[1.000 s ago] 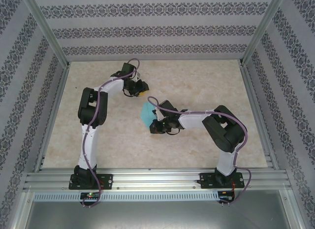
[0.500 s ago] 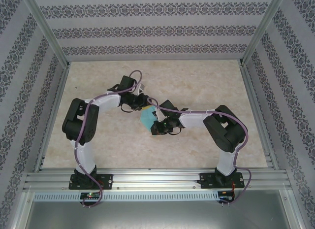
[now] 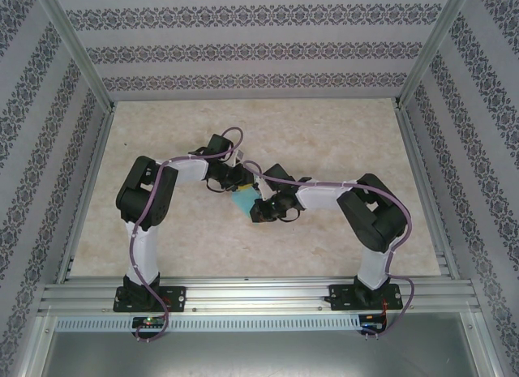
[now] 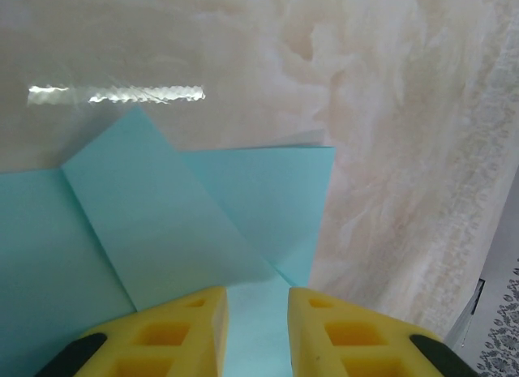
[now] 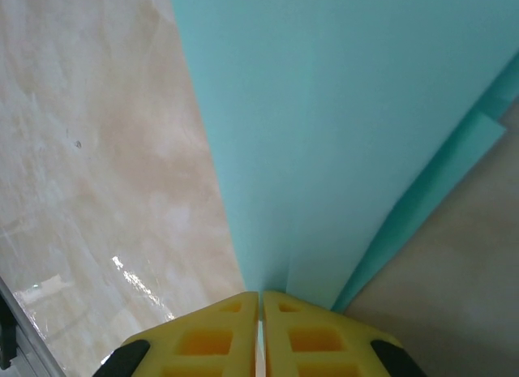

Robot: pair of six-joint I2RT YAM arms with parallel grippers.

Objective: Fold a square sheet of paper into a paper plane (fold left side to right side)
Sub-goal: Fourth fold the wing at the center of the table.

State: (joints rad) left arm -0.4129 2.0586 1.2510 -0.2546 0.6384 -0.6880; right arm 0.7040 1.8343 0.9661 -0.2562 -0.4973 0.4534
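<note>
The square sheet of paper is light teal and lies partly folded near the table's middle. In the left wrist view a folded flap lies slantwise over its flat layer. My left gripper hovers at the sheet's far edge. Its yellow fingers stand a little apart, with flat paper showing in the gap of the left gripper. My right gripper is at the sheet's near right side. The right gripper is shut on a raised fold of the paper.
The marbled beige tabletop is bare around the paper. Aluminium rails run along the near edge, and patterned walls close in the other sides. The two forearms nearly meet over the sheet.
The left arm swung from the back of the table down to the paper, and its jaws narrowed. The right gripper kept its pinch in place.
</note>
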